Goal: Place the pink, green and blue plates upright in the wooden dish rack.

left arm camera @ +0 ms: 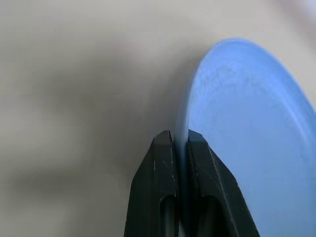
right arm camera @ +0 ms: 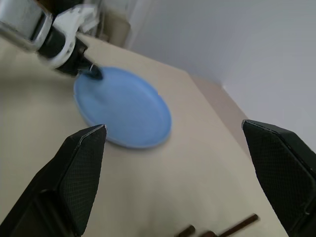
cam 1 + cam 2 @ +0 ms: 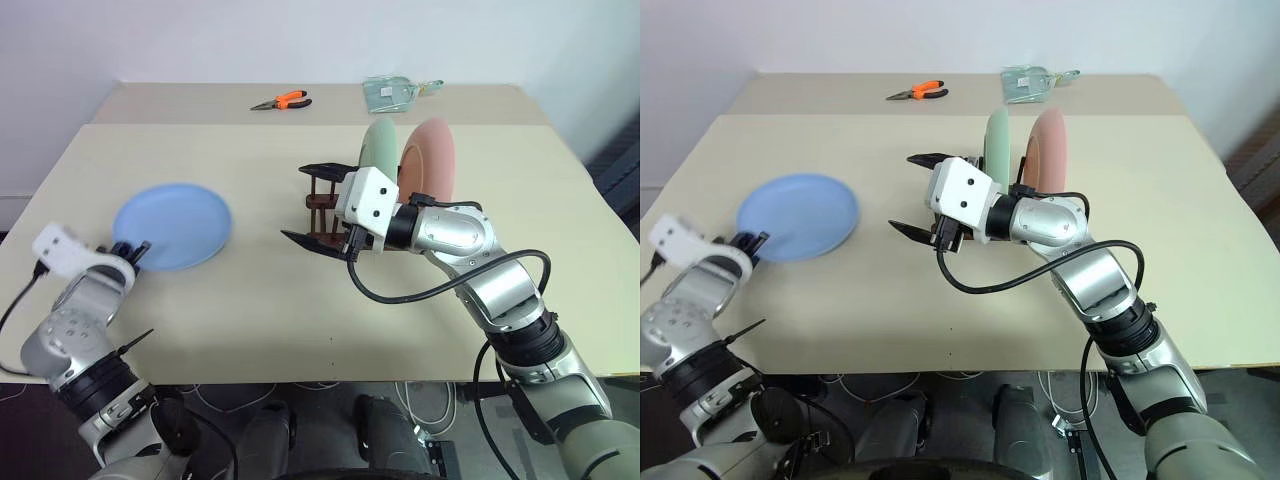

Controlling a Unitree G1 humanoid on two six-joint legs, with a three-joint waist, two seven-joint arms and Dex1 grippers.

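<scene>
The left hand (image 3: 133, 252) is clenched on the near-left rim of the blue plate (image 3: 175, 224), its two black fingers (image 1: 163, 168) pinching the edge between them. That plate lies on the left part of the beige worktop (image 3: 260, 300), well apart from the rack. At the middle, the right hand (image 3: 318, 205) hangs released with its fingers spread wide and nothing between them, above the left part of the wooden dish rack (image 3: 318, 208). The green plate (image 3: 379, 146) and the pink plate (image 3: 428, 155) stand upright in the rack, side by side, green to the left.
</scene>
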